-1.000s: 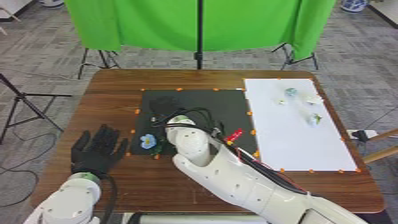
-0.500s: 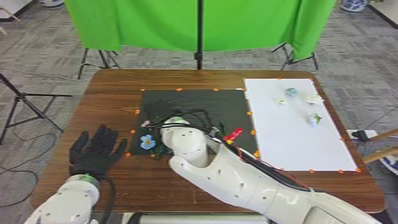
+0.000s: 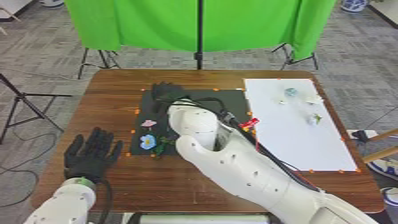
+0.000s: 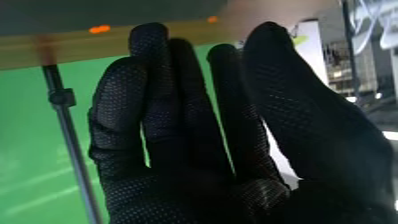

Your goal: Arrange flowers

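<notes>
Right hand in black fabric glove (image 3: 166, 96) released, fingers straight, above black mat's (image 3: 226, 98) far left corner. Small pink flower (image 3: 148, 123), blue flower (image 3: 147, 142) on mat, nearer robot, apart from hand. Black-gloved left hand (image 3: 87, 155) loosely spread. Brown wooden table (image 3: 115, 90), white sheet (image 3: 311, 145) holding small pale flowers (image 3: 314, 100). Green cloth (image 3: 249, 30) behind; grey floor (image 3: 355, 65).
</notes>
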